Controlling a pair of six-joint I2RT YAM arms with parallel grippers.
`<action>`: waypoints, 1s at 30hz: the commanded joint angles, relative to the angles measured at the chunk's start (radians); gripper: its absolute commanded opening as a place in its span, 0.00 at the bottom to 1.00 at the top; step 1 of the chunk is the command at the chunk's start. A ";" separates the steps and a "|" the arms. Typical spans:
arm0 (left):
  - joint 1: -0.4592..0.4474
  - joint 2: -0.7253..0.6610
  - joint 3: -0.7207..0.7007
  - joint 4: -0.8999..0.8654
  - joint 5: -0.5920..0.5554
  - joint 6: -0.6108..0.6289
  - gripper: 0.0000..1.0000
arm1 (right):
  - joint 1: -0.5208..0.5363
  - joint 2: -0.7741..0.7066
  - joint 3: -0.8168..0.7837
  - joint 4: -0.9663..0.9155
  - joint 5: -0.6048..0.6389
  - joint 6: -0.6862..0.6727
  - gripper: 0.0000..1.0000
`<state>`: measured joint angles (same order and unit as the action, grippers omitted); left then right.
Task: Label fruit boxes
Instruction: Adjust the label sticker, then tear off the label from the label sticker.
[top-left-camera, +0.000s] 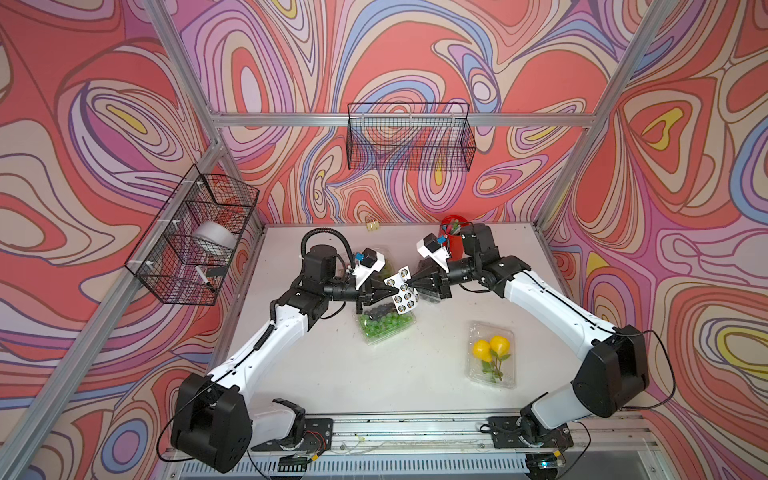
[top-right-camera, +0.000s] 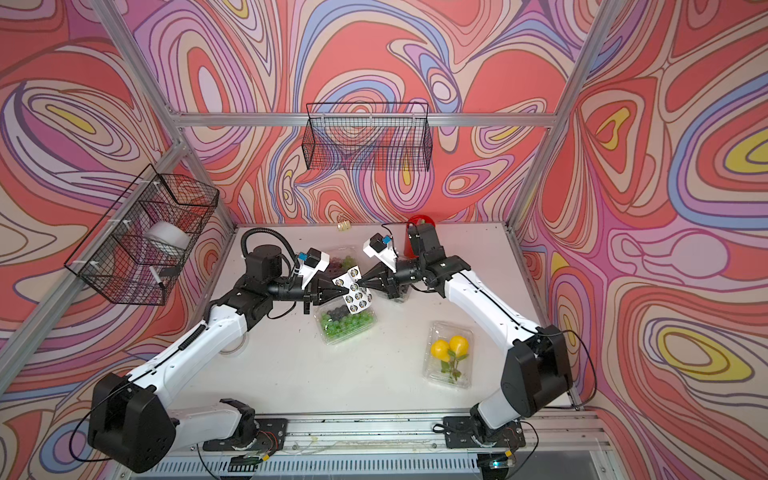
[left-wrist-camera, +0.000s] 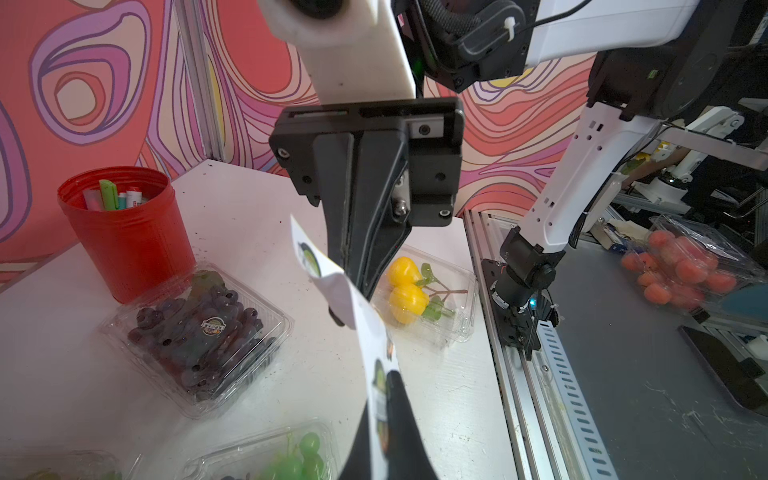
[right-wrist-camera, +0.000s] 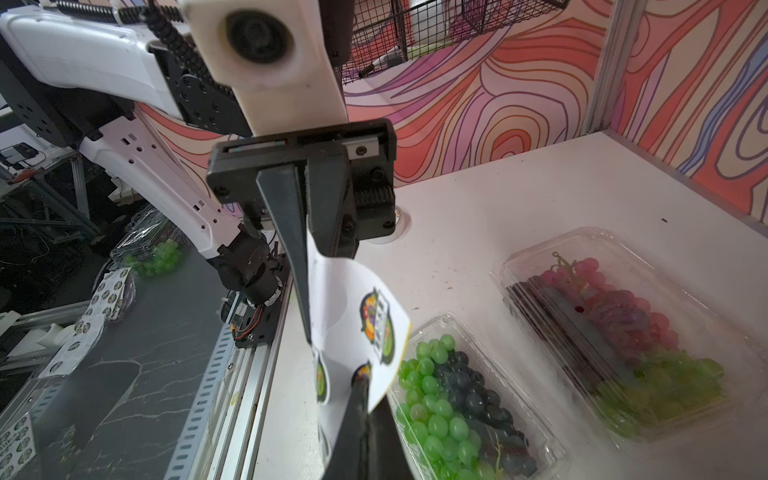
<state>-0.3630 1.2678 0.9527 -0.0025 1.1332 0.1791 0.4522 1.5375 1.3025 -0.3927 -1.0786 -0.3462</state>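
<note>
— Doing what with the claws just now?

— Pinching the sticker sheet (top-left-camera: 402, 293) from two sides: clamping one edge with the left claw (top-left-camera: 390, 289) and the opposite edge with the right claw (top-left-camera: 409, 284), keeping each pressed together on the paper. Holding it up in the air, off the counter (top-left-camera: 415, 374), curled over in both wrist views.

— Looking where for the fruit boxes?

— Finding the green grape box (top-left-camera: 384, 326) resting on the counter straight beneath the sheet, reaching from under the tips toward the front edge. Reading its long axis as running across the counter, from the left arm's side to the right arm's side, slightly slanted. Judging the left claw a little nearer.

— And the rest?

— Spotting the purple grape box (left-wrist-camera: 199, 332) below the right claw, just beside the red pen cup (left-wrist-camera: 124, 237), apparently wearing a round label already. Spotting the red grape box (right-wrist-camera: 615, 328) on the far side of the left wrist. Seeing the yellow fruit box (top-left-camera: 492, 357) well apart, on the right arm's side, and reading its long axis as front to back.

— Needing what next, probably?

— Peeling one sticker free while steadying the sheet, then lowering it straight down; guessing at the green grape lid as the closest target.
</note>
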 joint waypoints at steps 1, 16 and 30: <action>-0.009 0.004 0.011 0.033 0.014 0.003 0.00 | 0.011 -0.014 -0.020 0.025 0.010 0.016 0.00; -0.009 -0.016 -0.002 -0.002 -0.063 0.024 0.00 | 0.011 -0.188 -0.090 -0.009 0.224 -0.009 0.25; -0.012 -0.015 -0.002 -0.002 -0.063 0.027 0.00 | 0.041 -0.315 -0.143 0.004 0.320 -0.096 0.30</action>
<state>-0.3679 1.2675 0.9527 -0.0032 1.0607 0.1837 0.4744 1.1969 1.1713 -0.3927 -0.7635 -0.4084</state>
